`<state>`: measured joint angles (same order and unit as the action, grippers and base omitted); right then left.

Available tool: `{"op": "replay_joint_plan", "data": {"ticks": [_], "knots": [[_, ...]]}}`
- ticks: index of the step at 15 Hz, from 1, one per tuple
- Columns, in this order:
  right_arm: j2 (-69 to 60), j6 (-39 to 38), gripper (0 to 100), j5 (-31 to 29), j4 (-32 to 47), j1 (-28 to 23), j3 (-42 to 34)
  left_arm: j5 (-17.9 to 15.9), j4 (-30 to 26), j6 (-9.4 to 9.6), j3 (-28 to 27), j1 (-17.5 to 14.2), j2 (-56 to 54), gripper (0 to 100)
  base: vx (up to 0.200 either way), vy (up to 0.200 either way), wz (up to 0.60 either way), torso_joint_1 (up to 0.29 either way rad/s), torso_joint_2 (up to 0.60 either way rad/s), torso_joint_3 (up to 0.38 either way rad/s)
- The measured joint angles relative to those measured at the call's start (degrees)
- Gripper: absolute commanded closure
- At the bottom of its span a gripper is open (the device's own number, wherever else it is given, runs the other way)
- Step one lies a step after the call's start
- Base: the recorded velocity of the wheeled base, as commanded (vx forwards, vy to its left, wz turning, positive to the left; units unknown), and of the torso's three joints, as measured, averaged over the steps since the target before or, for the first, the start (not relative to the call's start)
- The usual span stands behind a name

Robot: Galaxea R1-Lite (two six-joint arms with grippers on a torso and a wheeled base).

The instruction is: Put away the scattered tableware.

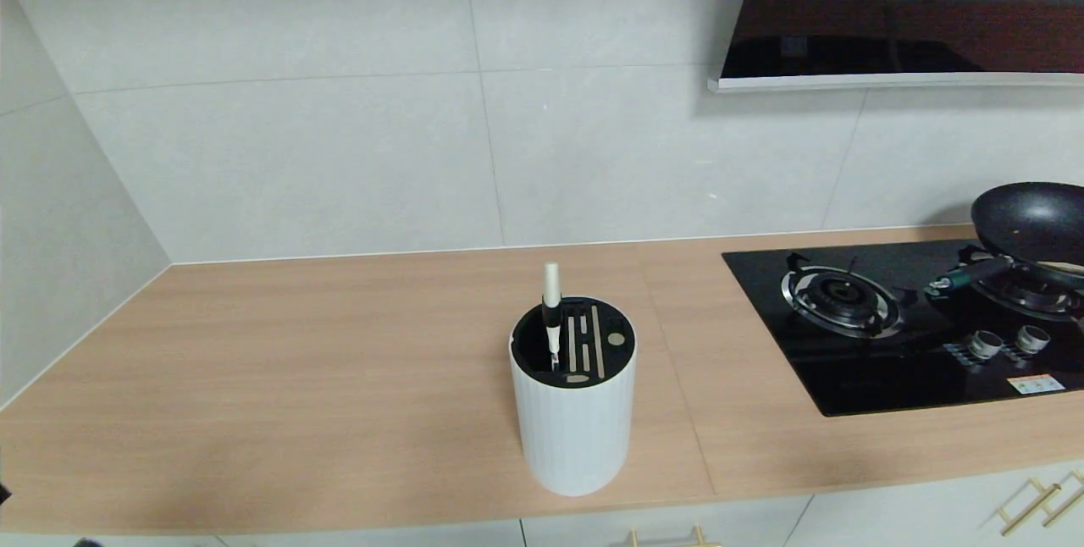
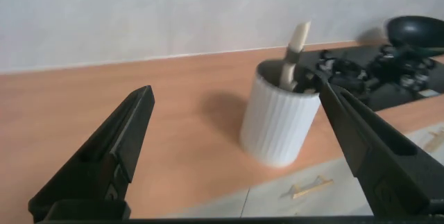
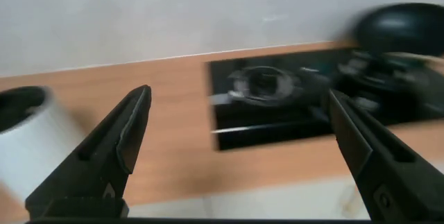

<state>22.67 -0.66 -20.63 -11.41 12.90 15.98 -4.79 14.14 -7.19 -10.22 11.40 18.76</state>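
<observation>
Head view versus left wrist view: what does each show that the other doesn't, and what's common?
Head view adds the range hood and the slotted top of the white holder. Left wrist view adds the left gripper, fingers open. Both show the white holder with a cream-handled utensil standing in it, the wooden counter, the stove and the black pan.

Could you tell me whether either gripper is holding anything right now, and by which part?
Nothing is held: the left gripper and right gripper are both open and empty.
</observation>
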Motion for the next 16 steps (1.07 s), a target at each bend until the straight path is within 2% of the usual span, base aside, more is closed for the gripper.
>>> {"op": "replay_joint_plan", "data": {"ticks": [2, 4, 6, 7, 8, 9, 10, 11, 13, 14, 16], "knots": [[-6.7, 3.0, 0, 0.2, 2.0, -3.5, -0.1, -0.5, -4.2, 0.16, 0.9, -4.0, -7.5, 0, 0.000, 0.000, 0.00, 0.000, 0.00, 0.000], [-12.2, 4.3, 0, 0.5, 3.6, -6.0, -2.1, 0.0, -2.7, 0.44, 3.7, -6.7, -11.1, 0, 0.000, 0.000, 0.00, 0.000, 0.00, 0.000], [-16.0, 4.7, 0, 1.6, 4.2, -9.5, -4.9, -3.2, -2.5, 2.13, 7.2, -9.3, -14.2, 0, 0.000, 0.000, 0.00, 0.000, 0.00, 0.000], [-17.9, 5.2, 0, 2.7, 4.2, -10.7, -6.5, -4.2, -4.1, 2.93, 8.5, -10.2, -15.7, 0, 0.000, 0.000, 0.00, 0.000, 0.00, 0.000], [-19.6, 5.6, 0, 3.4, 3.8, -11.7, -9.1, -2.5, -6.2, 3.52, 9.4, -10.9, -16.8, 0, 0.000, 0.000, 0.00, 0.000, 0.00, 0.000], [-20.7, 5.7, 0, 3.3, 2.7, -12.3, -11.9, 1.0, -8.4, 4.30, 9.7, -11.2, -17.6, 0, 0.000, 0.000, 0.00, 0.000, 0.00, 0.000], [-21.4, 5.4, 0, 3.3, 4.2, -12.6, -13.9, 2.6, -12.0, 5.86, 10.1, -11.4, -18.0, 0, 0.000, 0.000, 0.00, 0.000, 0.00, 0.000], [-21.9, 4.4, 0, 3.3, 6.3, -12.9, -15.0, 3.4, -11.4, 7.06, 10.1, -11.4, -18.4, 0, 0.000, 0.000, 0.00, 0.000, 0.00, 0.000], [-22.3, 2.2, 0, 3.8, 8.6, -13.0, -15.6, 4.7, -11.7, 8.12, 10.1, -11.5, -18.7, 0, 0.000, 0.000, 0.00, 0.000, 0.00, 0.000], [-22.5, 1.0, 0, 5.8, 8.8, -13.0, -15.7, 5.7, -14.4, 8.17, 10.2, -11.7, -18.7, 0, 0.000, 0.000, 0.00, 0.000, 0.00, 0.000], [-22.6, -1.2, 0, 11.9, 9.3, -12.9, -15.8, 6.2, -14.0, 7.30, 10.2, -11.7, -18.8, 0, 0.000, 0.000, 0.00, 0.000, 0.00, 0.000]]}}
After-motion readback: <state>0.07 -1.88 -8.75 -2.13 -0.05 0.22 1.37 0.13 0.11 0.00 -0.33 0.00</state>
